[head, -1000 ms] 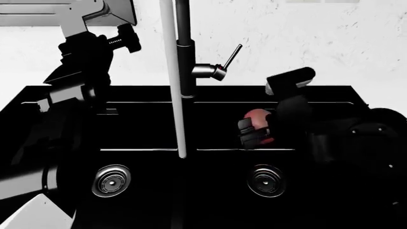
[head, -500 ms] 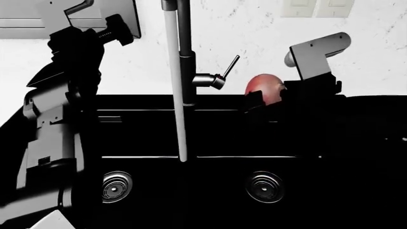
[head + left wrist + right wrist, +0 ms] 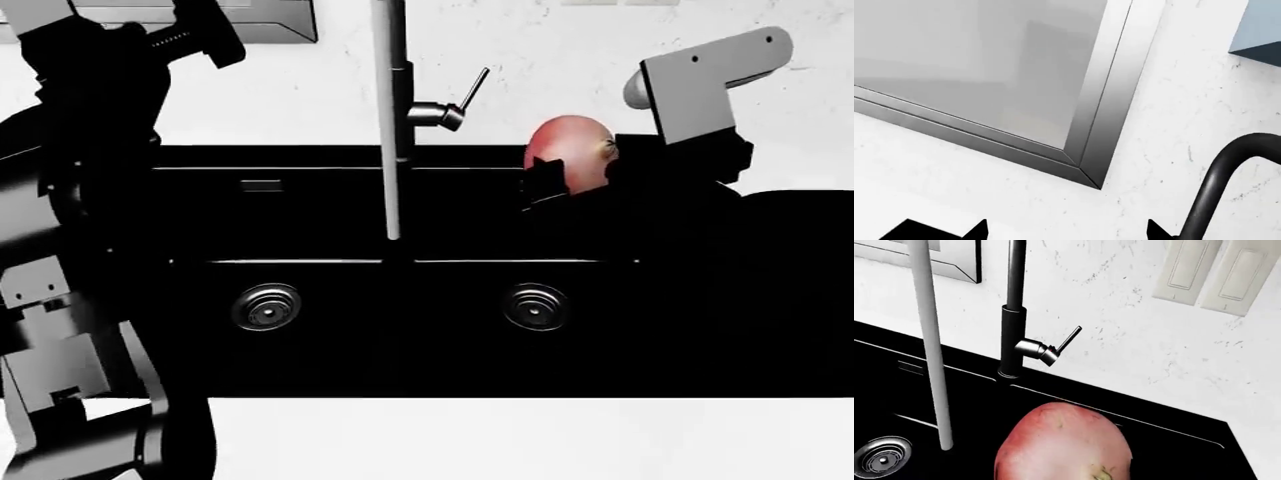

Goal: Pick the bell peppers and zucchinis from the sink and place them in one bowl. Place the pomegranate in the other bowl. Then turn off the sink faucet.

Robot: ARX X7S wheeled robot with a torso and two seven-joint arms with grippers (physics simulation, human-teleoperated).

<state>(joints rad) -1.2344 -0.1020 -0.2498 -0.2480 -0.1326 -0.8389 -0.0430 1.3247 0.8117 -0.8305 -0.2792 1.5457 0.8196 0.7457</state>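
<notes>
The right gripper (image 3: 577,170) is seen closed on the pomegranate (image 3: 569,152), which is held above the far rim of the sink (image 3: 441,355), over the right basin. In the right wrist view the red-pink fruit (image 3: 1064,447) fills the foreground, with a paler patch on its skin; the gripper's fingers are not shown there. Just left of the held fruit, the sink faucet (image 3: 396,80) is found standing upright at the far edge of the sink, its side knob carrying a thin lever handle (image 3: 470,88) tilted up to the right. A white stream of water (image 3: 391,150) is seen falling beside the pipe to the divider between the basins. A round steel drain (image 3: 535,306) is set in the right basin and another drain (image 3: 266,306) in the left. The left gripper (image 3: 1067,234) is raised at the far left, well apart from the sink; how far it is open cannot be told, since only two dark tips are shown against the white wall (image 3: 1167,115). A metal frame (image 3: 1101,120) and the curved faucet neck (image 3: 1217,182) are shown in its wrist view.
</notes>
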